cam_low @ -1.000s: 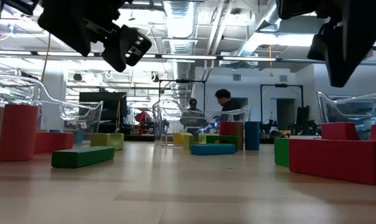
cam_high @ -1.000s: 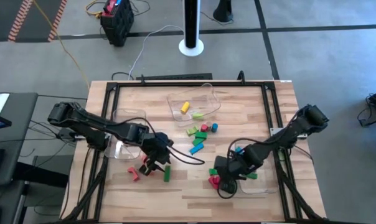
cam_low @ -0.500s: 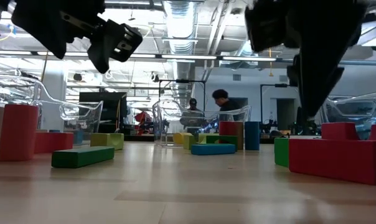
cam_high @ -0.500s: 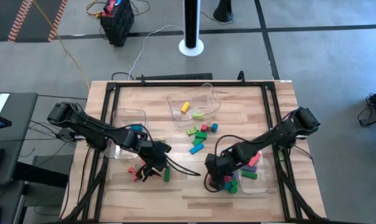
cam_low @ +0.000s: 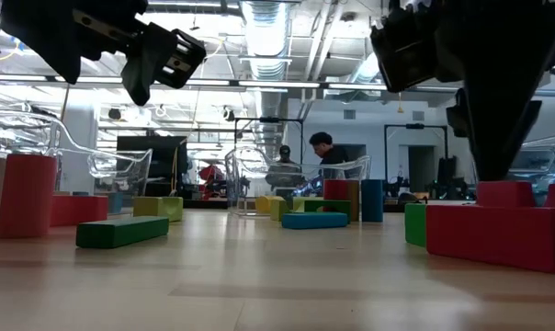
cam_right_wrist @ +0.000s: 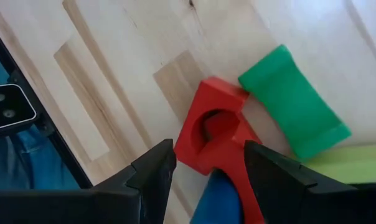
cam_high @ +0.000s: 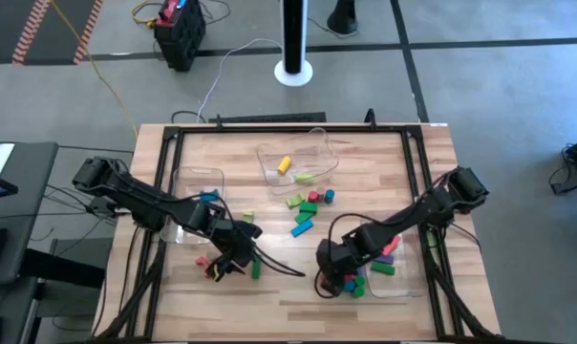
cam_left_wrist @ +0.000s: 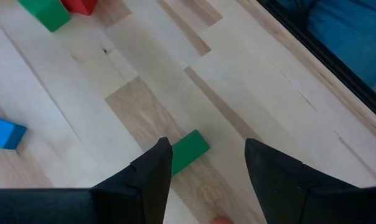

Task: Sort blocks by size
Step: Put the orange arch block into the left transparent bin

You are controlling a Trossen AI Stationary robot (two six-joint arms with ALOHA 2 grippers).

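Loose blocks lie on the wooden table (cam_high: 365, 153). My left gripper (cam_high: 229, 260) hangs open above the near left part. A flat green bar (cam_left_wrist: 187, 150) lies under it, one end by one fingertip. Small red pieces (cam_high: 204, 263) lie beside it. My right gripper (cam_high: 332, 271) stands open low over a red arch block (cam_right_wrist: 214, 132), which lies next to a green block (cam_right_wrist: 292, 107) and a blue block (cam_right_wrist: 216, 198). In the low view its dark fingers (cam_low: 491, 147) reach down close to the red block (cam_low: 498, 230). I cannot tell if they touch.
A clear bin (cam_high: 298, 158) at the far middle holds a yellow and a green block. Another clear bin (cam_high: 195, 205) stands at the left, a third (cam_high: 395, 269) at the near right with purple and green pieces. A cluster of blocks (cam_high: 308, 205) lies mid-table.
My right gripper has come down toward the red arch block, shifted a little toward the table's left edge and rolled about its own axis. My left gripper has drifted slightly toward the near left corner. Both have stayed open.
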